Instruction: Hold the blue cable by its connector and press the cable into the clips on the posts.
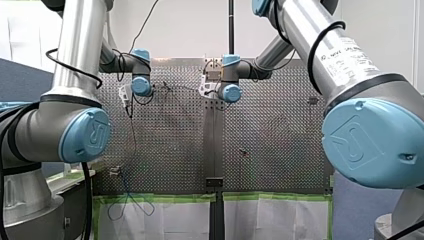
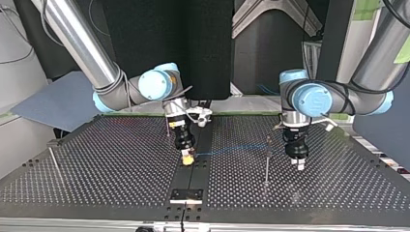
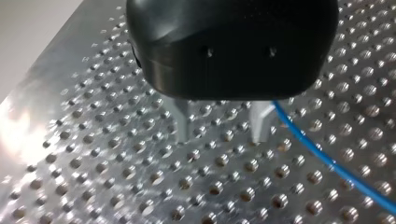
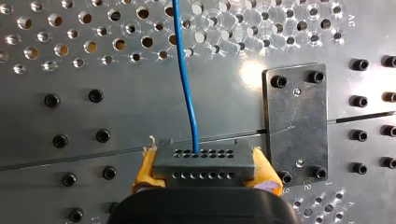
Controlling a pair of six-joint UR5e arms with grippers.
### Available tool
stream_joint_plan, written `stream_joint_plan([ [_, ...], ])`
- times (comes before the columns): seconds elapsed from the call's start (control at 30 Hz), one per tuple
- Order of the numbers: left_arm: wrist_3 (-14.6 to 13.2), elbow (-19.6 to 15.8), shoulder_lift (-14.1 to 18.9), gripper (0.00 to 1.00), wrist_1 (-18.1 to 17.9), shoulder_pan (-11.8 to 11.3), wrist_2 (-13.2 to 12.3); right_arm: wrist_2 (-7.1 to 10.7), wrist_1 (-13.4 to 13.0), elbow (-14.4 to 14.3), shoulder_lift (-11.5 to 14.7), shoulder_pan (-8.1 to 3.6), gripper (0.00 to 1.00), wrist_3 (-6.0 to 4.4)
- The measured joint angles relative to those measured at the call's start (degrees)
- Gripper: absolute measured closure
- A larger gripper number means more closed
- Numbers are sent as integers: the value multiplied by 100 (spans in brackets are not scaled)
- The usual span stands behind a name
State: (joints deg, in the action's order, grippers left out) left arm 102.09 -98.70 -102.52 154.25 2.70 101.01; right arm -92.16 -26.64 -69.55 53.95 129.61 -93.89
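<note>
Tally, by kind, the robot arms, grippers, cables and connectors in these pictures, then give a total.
Robot arms: 2 (my left arm, my right arm)
Grippers: 2 (left gripper, right gripper)
Blue cable: 1
Connector: 1
Total: 6

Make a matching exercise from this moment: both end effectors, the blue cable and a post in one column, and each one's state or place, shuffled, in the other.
Column one
1. left end effector
2. right end effector
3. blue cable
4. post

Column two
A. stands upright between the two end effectors in the top view
B. shut on the connector
C. open, holding nothing
D. runs out of the connector's holed face

Pairs: 1-C, 2-B, 3-D, 4-A
</note>
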Motion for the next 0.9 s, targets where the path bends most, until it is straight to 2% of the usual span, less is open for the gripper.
stream_joint_plan([
  [0.23, 35, -2, 0, 2, 222, 88, 38, 25, -1, -50, -6, -3, 100, 0],
  [0.53, 98, -3, 1, 2, 642, 193, 354, 25, 1, -64, -3, -1, 100, 0],
  [0.73, 212, -28, 61, 2, 1009, 292, 266, 4, 1, -113, -9, 8, 100, 0],
  [0.9, 276, -162, 307, 2, 1261, 362, 232, -9, 0, -133, -10, 23, 100, 0],
])
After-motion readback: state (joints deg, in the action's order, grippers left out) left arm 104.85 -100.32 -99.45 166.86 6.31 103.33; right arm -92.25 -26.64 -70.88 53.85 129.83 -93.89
